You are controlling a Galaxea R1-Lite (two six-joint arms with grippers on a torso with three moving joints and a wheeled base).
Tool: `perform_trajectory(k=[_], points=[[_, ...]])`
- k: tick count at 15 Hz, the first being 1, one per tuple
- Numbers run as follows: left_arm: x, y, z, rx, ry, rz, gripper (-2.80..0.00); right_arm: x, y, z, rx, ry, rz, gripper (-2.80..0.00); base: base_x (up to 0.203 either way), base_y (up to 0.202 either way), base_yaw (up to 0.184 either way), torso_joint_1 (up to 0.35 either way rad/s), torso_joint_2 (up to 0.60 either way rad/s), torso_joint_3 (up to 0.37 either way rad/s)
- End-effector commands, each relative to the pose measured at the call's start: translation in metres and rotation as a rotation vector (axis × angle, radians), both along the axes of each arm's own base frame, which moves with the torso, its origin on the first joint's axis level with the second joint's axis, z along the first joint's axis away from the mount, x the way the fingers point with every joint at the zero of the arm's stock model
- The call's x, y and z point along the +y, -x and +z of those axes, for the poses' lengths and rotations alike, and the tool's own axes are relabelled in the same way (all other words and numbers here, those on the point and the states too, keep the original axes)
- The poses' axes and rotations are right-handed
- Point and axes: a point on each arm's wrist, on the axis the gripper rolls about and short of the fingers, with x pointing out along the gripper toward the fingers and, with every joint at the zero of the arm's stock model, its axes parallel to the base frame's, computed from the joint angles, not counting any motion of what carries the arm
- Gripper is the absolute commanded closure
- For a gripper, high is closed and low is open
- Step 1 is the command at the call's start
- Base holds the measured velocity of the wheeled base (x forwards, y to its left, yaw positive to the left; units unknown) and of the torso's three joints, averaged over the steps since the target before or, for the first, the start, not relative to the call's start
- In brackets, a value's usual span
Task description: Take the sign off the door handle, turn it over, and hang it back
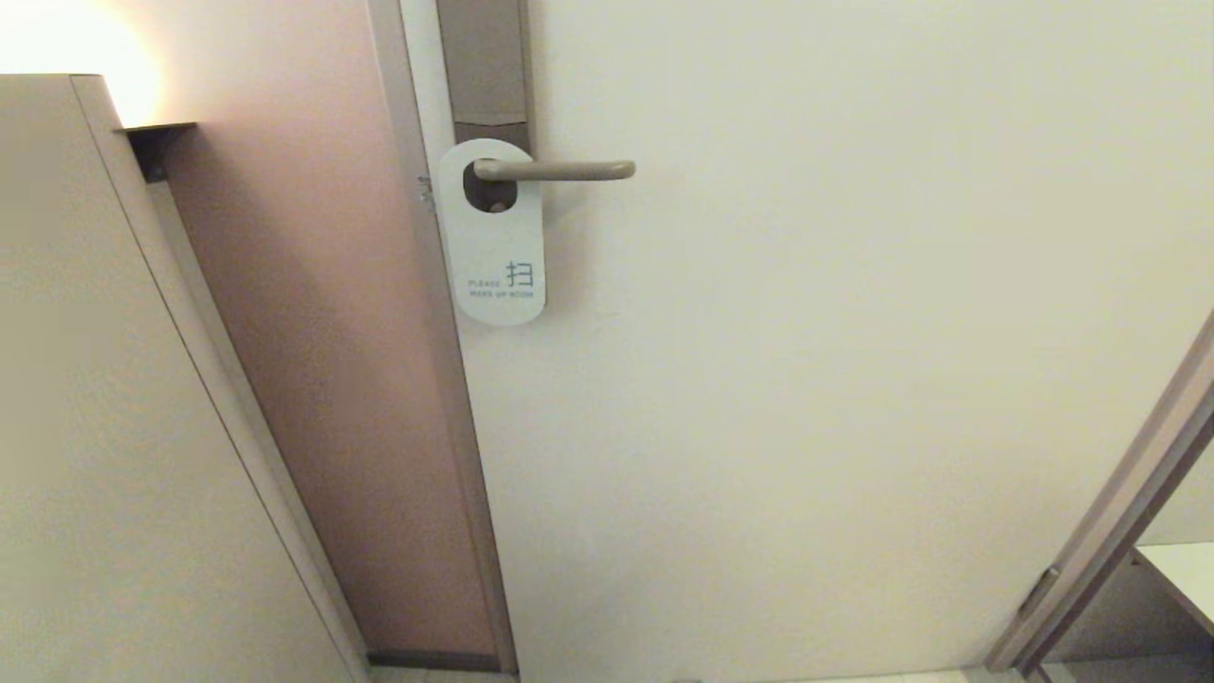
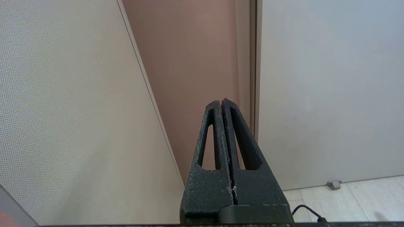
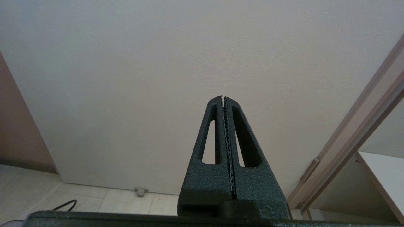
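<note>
We see the sign (image 1: 493, 232) hanging white "MAKE UP ROOM" face out at the pivot end of the door handle (image 1: 555, 171), its long axis vertical, the lever running level to the right through its hole. Neither arm shows in the head view. The left end effector (image 2: 222, 102) is pressed together, low by the door edge; the right end effector (image 3: 223, 98) is likewise pressed together, facing bare door. Both sit well below the sign; the left seems nearer. The sign's back face is hidden.

The right gripper (image 3: 223, 97), fingers pressed together and holding nothing, points at the pale door (image 3: 132, 78) above the tiled floor (image 3: 104, 200).
</note>
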Motion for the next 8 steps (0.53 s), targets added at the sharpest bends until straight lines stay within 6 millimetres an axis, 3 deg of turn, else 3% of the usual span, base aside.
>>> perform_trajectory(k=[1,8], points=[[-0.0001,-0.0001,0.0,0.001,-0.001,0.0,0.0,0.0,-0.0001,0.0,0.001,0.001,0.001,0.0,0.0,0.0,0.0,0.0,0.0,0.0],[0.0,-0.0001,0.0,0.001,0.0,0.0,0.0,0.0,-0.0001,0.0,0.001,0.002,0.0,0.0,0.0,0.0,0.0,0.0,0.0,0.0]])
